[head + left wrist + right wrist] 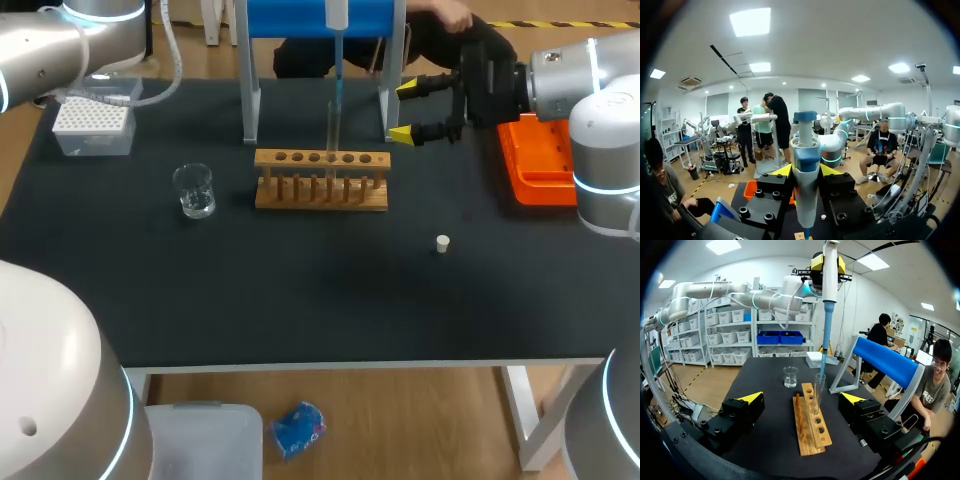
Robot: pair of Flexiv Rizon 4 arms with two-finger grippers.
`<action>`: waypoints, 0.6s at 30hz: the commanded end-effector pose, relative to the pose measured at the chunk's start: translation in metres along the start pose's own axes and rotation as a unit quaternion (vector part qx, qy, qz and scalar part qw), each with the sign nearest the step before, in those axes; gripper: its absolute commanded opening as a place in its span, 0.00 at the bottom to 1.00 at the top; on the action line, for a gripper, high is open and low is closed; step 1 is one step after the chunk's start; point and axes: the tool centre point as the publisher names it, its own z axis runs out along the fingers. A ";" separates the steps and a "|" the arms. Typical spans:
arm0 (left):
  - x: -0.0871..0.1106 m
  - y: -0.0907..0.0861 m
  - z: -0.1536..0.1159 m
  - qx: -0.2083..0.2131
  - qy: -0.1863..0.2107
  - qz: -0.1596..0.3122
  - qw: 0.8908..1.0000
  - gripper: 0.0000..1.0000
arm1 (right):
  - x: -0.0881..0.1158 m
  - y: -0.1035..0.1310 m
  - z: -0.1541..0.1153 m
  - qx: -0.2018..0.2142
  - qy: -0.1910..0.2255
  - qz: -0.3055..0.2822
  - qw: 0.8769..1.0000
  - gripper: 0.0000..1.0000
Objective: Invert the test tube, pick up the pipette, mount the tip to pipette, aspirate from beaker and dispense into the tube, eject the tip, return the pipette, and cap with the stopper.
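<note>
Over the wooden rack (320,195), toward the far middle of the tabletop (300,300), our left end effector (806,172) grips the pipette (829,285) upright, a yellow pad on each side. Its blue lower end reaches down to the mouth of the test tube (818,390), which stands in the rack. Our right end effector (408,110) hangs just right of the right leg of the blue stand (320,18), fingers wide apart and holding nothing, between the rack and the orange tray (540,170) toward the right edge. We see the beaker (194,190) well apart to the rack's left and the tip box (93,128) near the far-left corner. The stopper (442,243) lies to the near right of the rack, well apart from it and from the near edge.
</note>
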 end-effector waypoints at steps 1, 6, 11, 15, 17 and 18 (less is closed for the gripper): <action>0.001 0.002 0.001 0.001 -0.002 0.001 1.000 0.00 | 0.000 0.000 0.000 0.000 0.000 0.000 1.000 1.00; 0.003 0.003 0.001 -0.002 -0.003 0.001 1.000 0.00 | 0.000 0.000 0.000 0.000 0.000 0.000 1.000 1.00; 0.004 0.005 0.001 -0.002 -0.003 0.002 1.000 0.00 | 0.000 0.000 0.000 0.000 0.000 0.000 1.000 1.00; 0.004 0.008 0.001 -0.001 -0.004 0.001 1.000 0.00 | 0.000 0.000 0.000 0.000 0.000 0.000 1.000 1.00; 0.003 0.009 0.001 -0.001 -0.005 0.000 1.000 0.00 | 0.000 0.000 0.000 0.000 0.000 0.000 1.000 1.00; 0.003 0.009 0.000 0.000 -0.005 0.000 1.000 0.00 | 0.000 0.000 0.000 0.000 0.000 0.000 1.000 1.00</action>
